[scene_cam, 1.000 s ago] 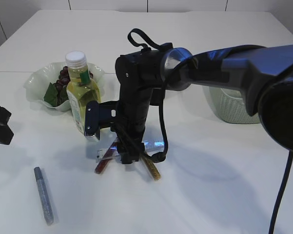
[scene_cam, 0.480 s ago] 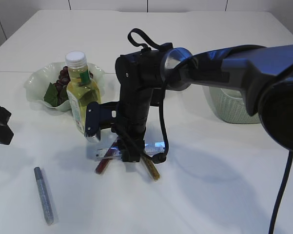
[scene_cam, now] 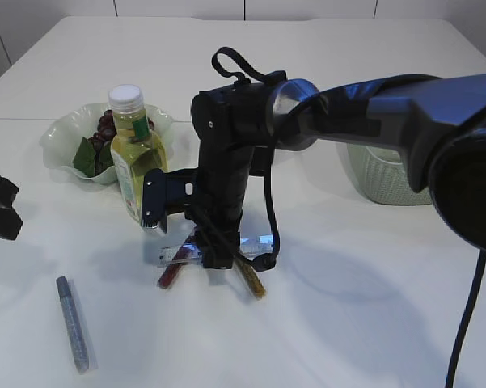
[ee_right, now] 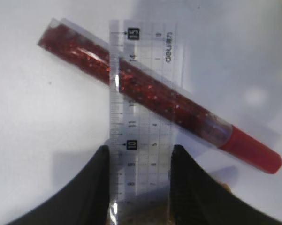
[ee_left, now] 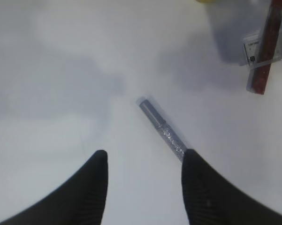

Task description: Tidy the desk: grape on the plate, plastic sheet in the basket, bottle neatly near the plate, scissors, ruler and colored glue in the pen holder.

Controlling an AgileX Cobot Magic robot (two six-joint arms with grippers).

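The right arm's black fingers [ee_right: 138,183] stand low over the white bench [scene_cam: 348,307], one on each long edge of a clear plastic ruler [ee_right: 143,117]. In the right wrist view they lie against the ruler's edges, gripping it. A red glitter glue pen [ee_right: 164,101] lies slantwise under the ruler, its solid red cap pointing toward the lower right of that view, beyond the ruler's edge. In the exterior view the ruler [scene_cam: 218,246] lies flat beneath the arm, with the red pen [scene_cam: 171,275] poking out to the left and a gold glitter glue pen [scene_cam: 252,279] angling out to the right.

The left arm's fingers [ee_left: 143,187] hang partway open above the bench, holding nothing. A silver glitter glue pen [ee_left: 162,129] lies on the bench ahead of them, its near end just beside the right-hand finger in the left wrist view. In the exterior view that silver pen [scene_cam: 73,323] lies alone toward the front left, well apart from the ruler.

Behind the arm stands a clear bottle of yellow liquid with a white cap [scene_cam: 136,153], upright and just beside a pale green wavy-rimmed plate [scene_cam: 61,133]. Dark purple grapes [scene_cam: 105,129] with a green leaf rest on the plate. A pale green woven basket [scene_cam: 380,182] sits at the right, partly hidden by the arm.
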